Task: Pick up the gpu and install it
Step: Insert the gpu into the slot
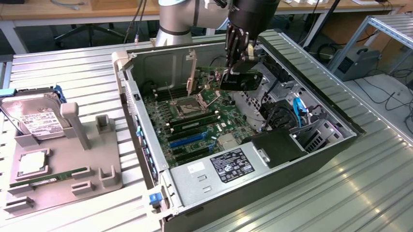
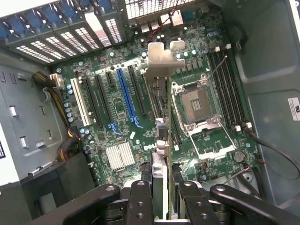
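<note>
My gripper (image 1: pixel 240 67) hangs over the open computer case (image 1: pixel 335 145), shut on the gpu (image 1: pixel 241 81). In the exterior view the card's black round fan faces outward, and the card floats above the green motherboard (image 1: pixel 193 125) near the case's far side. From the wrist, the gpu (image 2: pixel 161 136) is edge-on between my two black fingers (image 2: pixel 140 199), its silver end bracket (image 2: pixel 158 58) pointing toward the rear of the case. Under the card lie the expansion slots, among them a blue slot (image 2: pixel 125 96), and the card is apart from the board.
The CPU socket (image 2: pixel 194 105) and RAM slots (image 2: pixel 227 84) lie beside the card. On the exterior view's left, a grey fixture (image 1: pixel 77 169) holds a hard drive (image 1: pixel 36 121), a CPU (image 1: pixel 32 164) and a RAM stick (image 1: pixel 51 177). Cables and drive bays (image 1: pixel 297 121) crowd the case's near-right end.
</note>
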{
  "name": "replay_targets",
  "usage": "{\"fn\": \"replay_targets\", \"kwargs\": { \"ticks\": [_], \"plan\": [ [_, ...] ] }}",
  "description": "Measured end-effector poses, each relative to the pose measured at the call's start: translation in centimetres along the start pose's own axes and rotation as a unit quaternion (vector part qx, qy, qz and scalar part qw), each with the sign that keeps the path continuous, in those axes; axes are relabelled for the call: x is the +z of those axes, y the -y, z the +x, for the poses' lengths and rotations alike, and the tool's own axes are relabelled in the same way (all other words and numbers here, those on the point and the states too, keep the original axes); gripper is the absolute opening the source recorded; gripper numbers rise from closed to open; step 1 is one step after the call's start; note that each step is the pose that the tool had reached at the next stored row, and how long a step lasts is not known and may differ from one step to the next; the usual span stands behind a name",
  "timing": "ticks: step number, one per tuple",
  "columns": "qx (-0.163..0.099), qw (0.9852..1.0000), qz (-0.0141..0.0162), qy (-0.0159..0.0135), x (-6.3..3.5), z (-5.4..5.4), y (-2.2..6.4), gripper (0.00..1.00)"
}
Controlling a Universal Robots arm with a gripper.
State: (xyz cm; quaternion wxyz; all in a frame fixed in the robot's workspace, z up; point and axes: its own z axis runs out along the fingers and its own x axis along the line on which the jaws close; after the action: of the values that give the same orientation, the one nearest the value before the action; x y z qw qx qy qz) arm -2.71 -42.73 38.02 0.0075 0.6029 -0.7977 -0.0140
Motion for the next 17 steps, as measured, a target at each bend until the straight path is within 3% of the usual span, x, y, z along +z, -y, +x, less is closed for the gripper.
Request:
{"fn": "replay_targets", "kwargs": {
  "ticks": [17],
  "plan": [
    [-0.016, 0.9999, -0.0001, -0.0005, 0.01, 0.0, 0.01, 0.27]
  ]
}}
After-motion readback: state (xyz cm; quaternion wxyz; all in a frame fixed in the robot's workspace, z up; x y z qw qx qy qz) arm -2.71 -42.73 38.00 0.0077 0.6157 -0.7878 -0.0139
